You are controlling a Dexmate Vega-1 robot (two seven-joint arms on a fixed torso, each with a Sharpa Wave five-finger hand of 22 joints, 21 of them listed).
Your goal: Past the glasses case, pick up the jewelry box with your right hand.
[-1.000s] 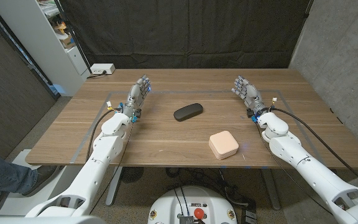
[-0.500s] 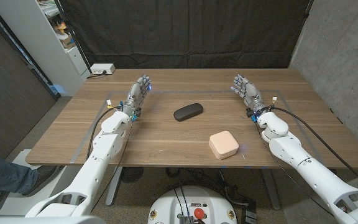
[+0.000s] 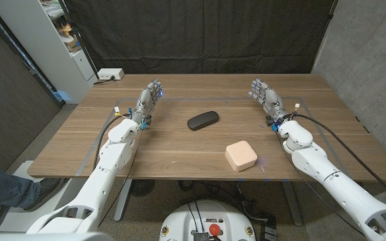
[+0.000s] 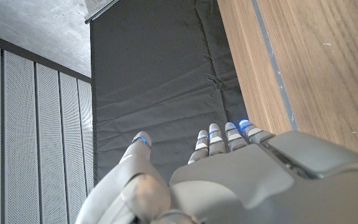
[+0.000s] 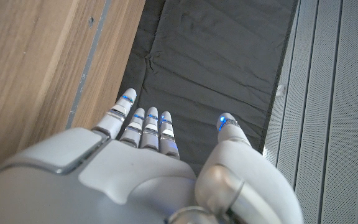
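A pale pink square jewelry box point(image 3: 240, 156) sits on the wooden table point(image 3: 179, 144) near its front edge, right of the middle. A dark oval glasses case point(image 3: 202, 120) lies farther back, near the table's middle. My right hand point(image 3: 265, 98) is at the far right of the table, fingers apart and holding nothing, well behind and to the right of the box. My left hand point(image 3: 149, 102) is at the far left, fingers apart and empty. In the wrist views my left hand point(image 4: 229, 174) and my right hand point(image 5: 148, 168) show straight fingers above the table's edge.
A white power strip point(image 3: 110, 74) lies at the table's back left corner. White shelving point(image 3: 59, 40) stands beyond the left side, a black curtain point(image 3: 200, 33) behind. A person's leg point(image 3: 5, 191) shows at the lower left. Cables run along both forearms.
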